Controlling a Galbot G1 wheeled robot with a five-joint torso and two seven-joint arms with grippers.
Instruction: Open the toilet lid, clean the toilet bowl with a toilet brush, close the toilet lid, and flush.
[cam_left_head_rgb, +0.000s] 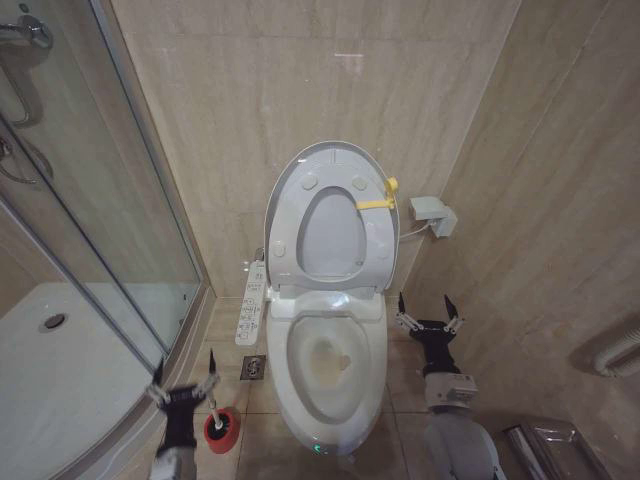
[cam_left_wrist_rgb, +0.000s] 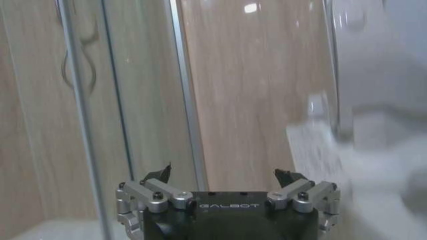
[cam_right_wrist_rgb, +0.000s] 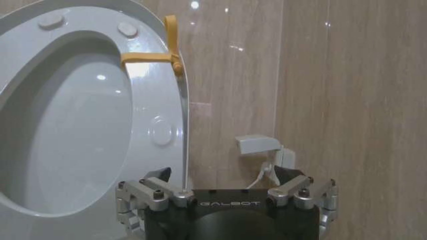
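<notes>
The toilet lid (cam_left_head_rgb: 333, 235) stands raised against the wall, with the ring seat (cam_left_head_rgb: 288, 215) and its yellow strap (cam_left_head_rgb: 375, 203) folded up against it. Below lies the white toilet bowl (cam_left_head_rgb: 330, 372) with a yellowish-brown stain inside. The toilet brush (cam_left_head_rgb: 221, 427) stands in its red cup on the floor left of the bowl. My left gripper (cam_left_head_rgb: 184, 372) is open just beside and above that cup, holding nothing. My right gripper (cam_left_head_rgb: 428, 312) is open to the right of the bowl. The right wrist view shows the lid (cam_right_wrist_rgb: 67, 125) and strap (cam_right_wrist_rgb: 150, 56) beyond the open gripper (cam_right_wrist_rgb: 227, 175).
A glass shower enclosure (cam_left_head_rgb: 110, 230) fills the left side, close to my left gripper (cam_left_wrist_rgb: 227, 175). A long white control panel (cam_left_head_rgb: 252, 305) hangs left of the seat, above a floor drain (cam_left_head_rgb: 253, 367). A white wall box (cam_left_head_rgb: 432, 213) and a metal bin (cam_left_head_rgb: 545, 445) sit right.
</notes>
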